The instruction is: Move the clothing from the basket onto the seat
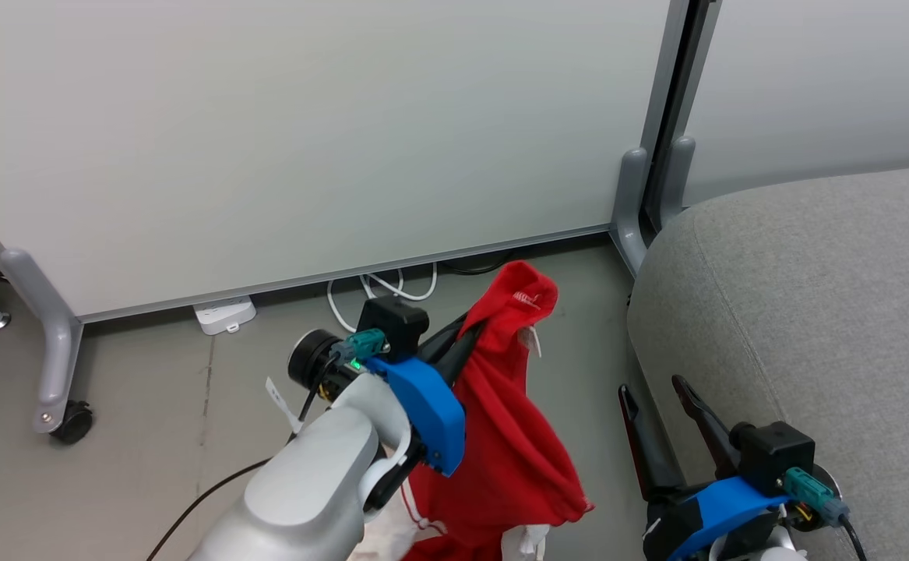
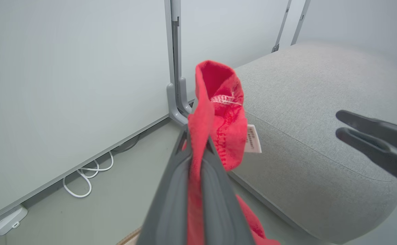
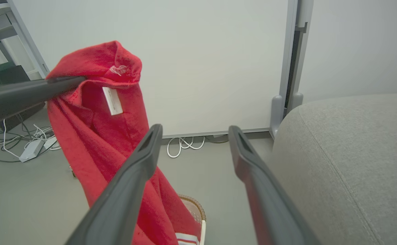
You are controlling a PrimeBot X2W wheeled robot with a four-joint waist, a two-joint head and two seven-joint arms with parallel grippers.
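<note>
My left gripper [image 1: 471, 331] is shut on the clothing [image 1: 510, 425], a red garment that hangs down from its fingertips above the floor, left of the seat [image 1: 812, 296]. In the left wrist view the gripper [image 2: 196, 136] pinches the red fabric [image 2: 218, 112], whose white label hangs beside the grey seat [image 2: 320, 112]. My right gripper [image 1: 653, 387] stands open and empty beside the seat's left edge. Its view looks between the spread fingers [image 3: 195, 128] at the garment [image 3: 106, 129], with a piece of the basket's brown woven rim [image 3: 195, 204] below it.
White partition panels on grey legs stand behind, with a castor [image 1: 72, 421] at the left. A power strip [image 1: 224, 314] and a white cable [image 1: 392, 290] lie on the grey floor by the wall. More cables [image 3: 14, 146] lie at the far left.
</note>
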